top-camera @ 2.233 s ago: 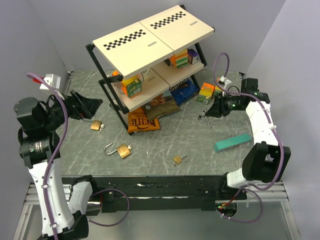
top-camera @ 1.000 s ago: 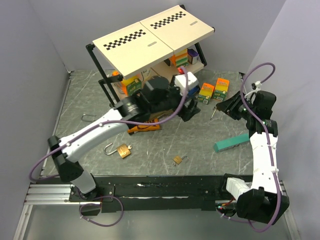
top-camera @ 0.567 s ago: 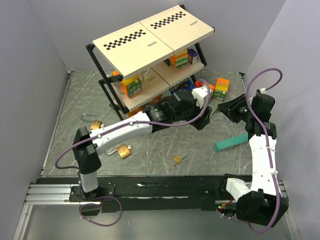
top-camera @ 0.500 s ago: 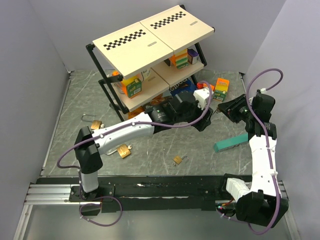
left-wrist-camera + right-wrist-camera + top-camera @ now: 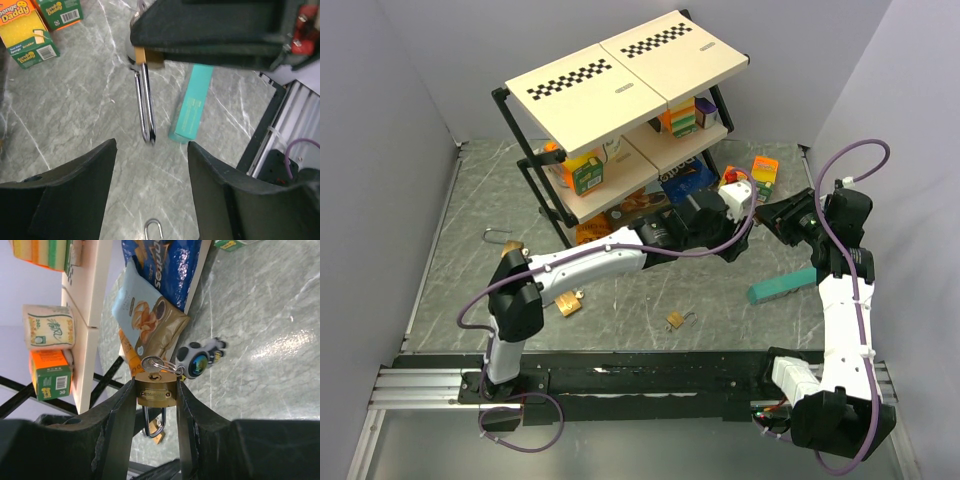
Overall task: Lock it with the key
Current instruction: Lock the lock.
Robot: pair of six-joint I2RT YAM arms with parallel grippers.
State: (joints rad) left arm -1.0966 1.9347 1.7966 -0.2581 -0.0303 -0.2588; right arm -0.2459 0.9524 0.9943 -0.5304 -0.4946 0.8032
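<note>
**Arms meet over the lock.** At the right side of the table (image 5: 650,300), the right gripper (image 5: 155,383) pinches the brass padlock (image 5: 156,395) by its flat sides, held clear of the marble. The key (image 5: 151,363) sits in the keyhole and a round fob (image 5: 196,361) dangles from its ring. The left gripper (image 5: 150,152), spread wide and holding nothing, faces the lock from the opposite end. The steel shackle (image 5: 145,107) hangs just between its fingertips, above a teal block (image 5: 191,107).

Neither wrist view shows whether the shackle is seated or sprung. The step in hand appears to be bringing the free gripper onto the lock. To do it well, the left arm would centre the shackle between its pads before closing. It would then press straight along the shackle's legs, not sideways. The right pinch must be firm enough that the body does not pivot. The key lies on the face away from the left fingers, so reaching it means going round the right fingers, where the loose fob could snag.
</note>
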